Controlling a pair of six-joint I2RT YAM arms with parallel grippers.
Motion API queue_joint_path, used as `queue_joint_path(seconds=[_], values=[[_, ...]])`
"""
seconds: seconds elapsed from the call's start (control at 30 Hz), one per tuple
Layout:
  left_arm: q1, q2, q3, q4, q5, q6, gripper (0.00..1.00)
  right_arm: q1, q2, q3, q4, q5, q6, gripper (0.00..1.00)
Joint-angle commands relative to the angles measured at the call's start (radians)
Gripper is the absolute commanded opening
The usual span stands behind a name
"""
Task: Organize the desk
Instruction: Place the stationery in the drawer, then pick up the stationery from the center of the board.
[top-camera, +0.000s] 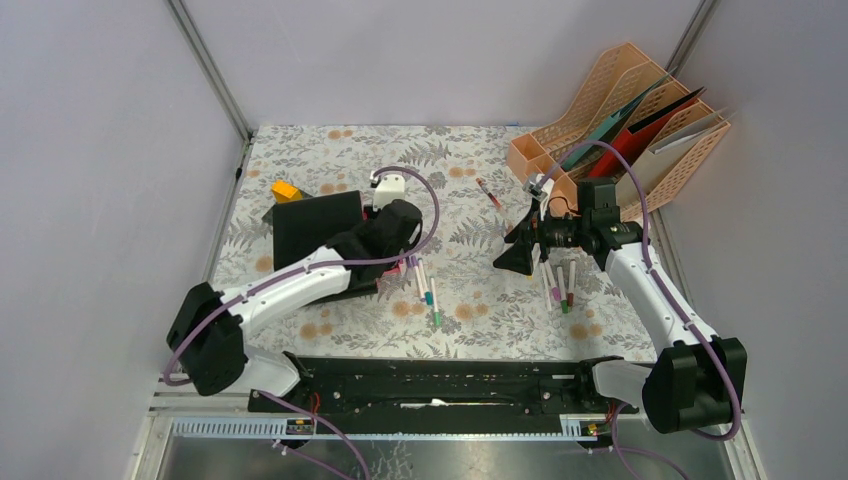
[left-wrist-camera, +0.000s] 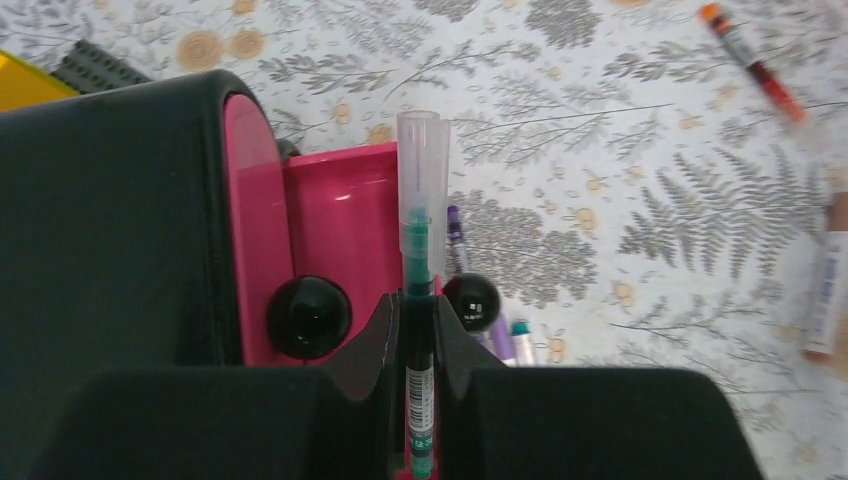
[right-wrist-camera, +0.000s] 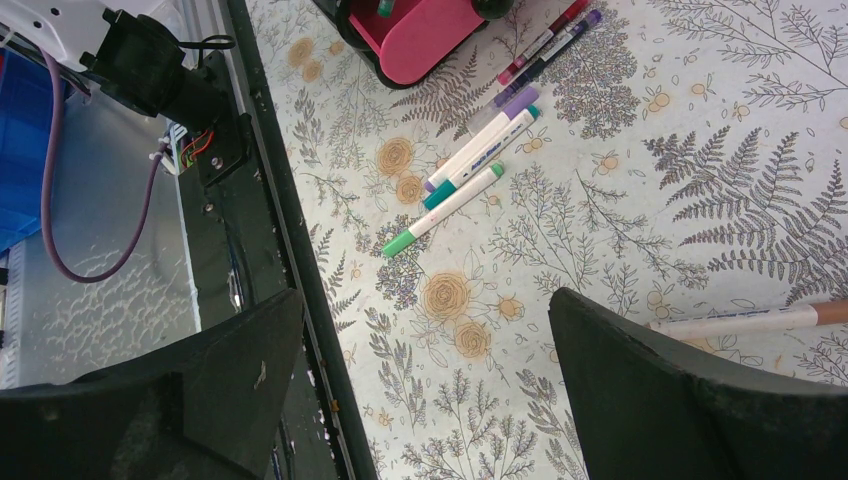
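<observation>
The left pincer (left-wrist-camera: 418, 345) is clamped on a green pen (left-wrist-camera: 420, 240) with a clear cap, with a pink case (left-wrist-camera: 340, 215) just ahead on the fern-printed desk (left-wrist-camera: 600, 120) below, while the right pincer (right-wrist-camera: 420, 330) gapes wide above that desk, with loose markers (right-wrist-camera: 445, 207) beyond its tips.

Plain pale-grey walls (top-camera: 100, 150), metal corner posts (top-camera: 209, 70)

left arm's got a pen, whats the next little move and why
Probably lower the left gripper a little toward the pink-lined case, then open its jaws. They are shut on a green pen with a clear cap, and the capped end already hangs over the case's pink floor. Other pens lie loose on the desk, so dropping this one in looks like the tidy step.
</observation>
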Motion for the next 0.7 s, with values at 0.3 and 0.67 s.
queue_joint_path(seconds=[0.3, 0.67], values=[[-0.004, 0.097, 0.111, -0.140, -0.168, 0.008, 0.25, 0.002, -0.004, 0.039, 0.000, 0.010, -0.018, 1.00], [-0.047, 0.049, 0.150, -0.171, -0.090, 0.029, 0.44, 0.002, -0.001, 0.036, -0.001, 0.022, -0.025, 1.00]])
